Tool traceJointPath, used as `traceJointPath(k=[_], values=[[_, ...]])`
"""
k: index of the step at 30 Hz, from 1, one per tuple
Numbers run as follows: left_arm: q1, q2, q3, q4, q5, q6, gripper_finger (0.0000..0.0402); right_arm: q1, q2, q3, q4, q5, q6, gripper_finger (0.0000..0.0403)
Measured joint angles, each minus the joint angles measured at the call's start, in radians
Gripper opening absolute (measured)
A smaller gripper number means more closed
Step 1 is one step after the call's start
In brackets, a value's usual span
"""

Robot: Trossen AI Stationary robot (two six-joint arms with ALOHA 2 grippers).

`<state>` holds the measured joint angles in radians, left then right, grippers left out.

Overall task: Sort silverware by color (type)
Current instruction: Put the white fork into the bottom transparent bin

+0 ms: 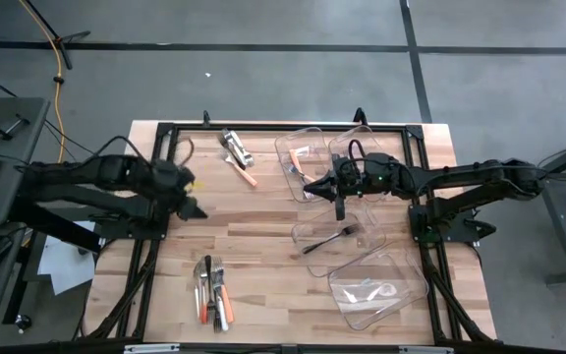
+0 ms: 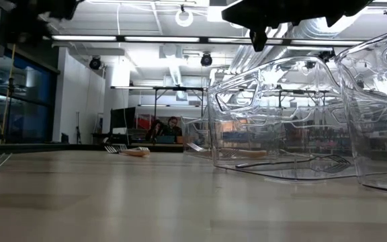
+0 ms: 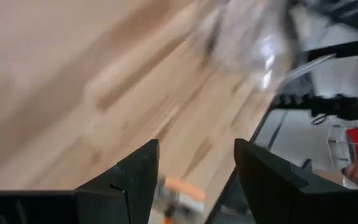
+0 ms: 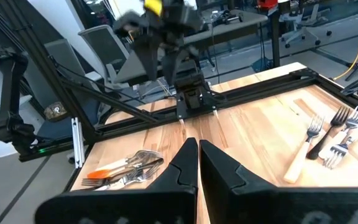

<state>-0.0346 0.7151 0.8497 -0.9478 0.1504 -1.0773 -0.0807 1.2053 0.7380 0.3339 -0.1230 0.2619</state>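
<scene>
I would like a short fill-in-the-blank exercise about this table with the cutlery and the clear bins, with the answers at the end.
1. The left gripper has its fingers ____.
2. The right gripper hangs over the bins with its fingers ____.
3. The bin in the middle of the row holds one dark ____.
4. The cutlery pile at the near edge lies on the bare ____.

Missing words: open; shut; fork; table
</scene>
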Motion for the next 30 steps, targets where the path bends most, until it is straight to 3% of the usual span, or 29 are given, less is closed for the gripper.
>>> traceJointPath(k=[10, 18, 24, 30], values=[[-0.323, 0.041, -0.132, -0.080, 0.000, -0.598, 0.0197, 0.000, 0.000, 0.000, -0.057, 0.000, 0.000, 0.0000], [-0.571, 0.202, -0.153, -0.046, 0.003, -0.997, 0.0197, 0.000, 0.000, 0.000, -0.137, -0.052, 0.000, 0.0000], [-0.690, 0.380, -0.153, 0.098, -0.023, -1.126, 0.0197, 0.000, 0.000, 0.000, -0.141, -0.088, -0.024, 0.0000], [-0.740, 0.526, -0.153, 0.210, -0.078, -1.136, 0.0197, 0.000, 0.000, 0.000, -0.150, -0.089, -0.023, 0.0000]])
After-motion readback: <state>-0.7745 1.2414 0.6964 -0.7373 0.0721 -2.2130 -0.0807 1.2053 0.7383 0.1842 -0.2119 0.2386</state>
